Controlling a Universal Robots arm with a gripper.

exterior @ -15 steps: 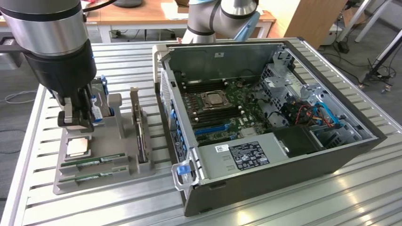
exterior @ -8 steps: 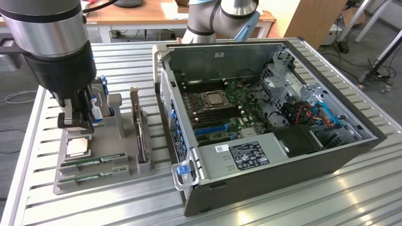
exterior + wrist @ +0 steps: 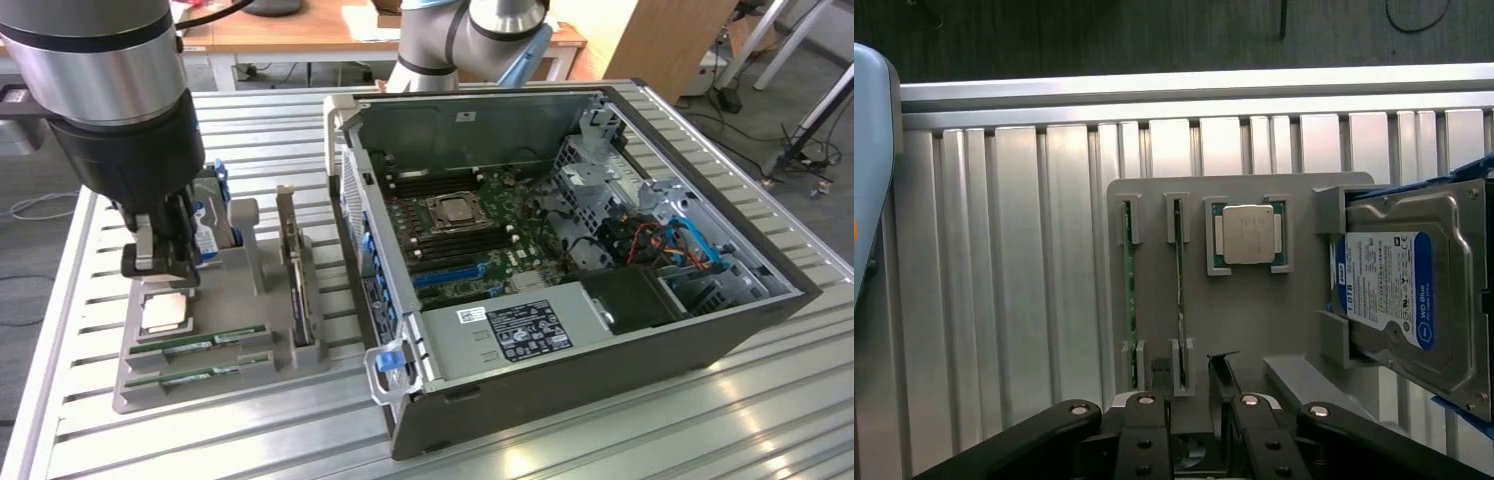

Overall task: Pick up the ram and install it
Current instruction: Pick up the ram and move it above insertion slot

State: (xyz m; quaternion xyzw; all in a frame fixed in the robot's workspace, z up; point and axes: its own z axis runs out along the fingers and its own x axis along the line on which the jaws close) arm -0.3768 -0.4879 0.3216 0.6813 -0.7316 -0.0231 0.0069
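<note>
The gripper hangs over the grey parts tray with its fingers only a little apart and nothing between them. It is above the part of the tray by the ram and the CPU chip. The hard drive is blue-labelled, stands in a bracket at one end of the tray and, in the exterior view, is partly hidden behind the gripper.

The square silver CPU chip lies flat in its pocket in the tray, between the hard drive and the ram. At the end of the tray opposite the hard drive, the first ram stick and the second ram stick stand on edge in their clips. They are parallel, slightly apart, and clear of the fingers. The first is the one nearer the CPU chip.

Along the side of the tray facing the computer stands a tall thin board, possibly an expansion card, though its face is hard to read.

Just beside the tray, on the exterior view's right, the open computer case lies on its side. Its wall rises between the tray and the motherboard. A labelled power supply sits inside, at the end of the case nearest the camera.

Tray and case rest on a ribbed aluminium table. Behind it are a wooden desk and cables on the floor.
</note>
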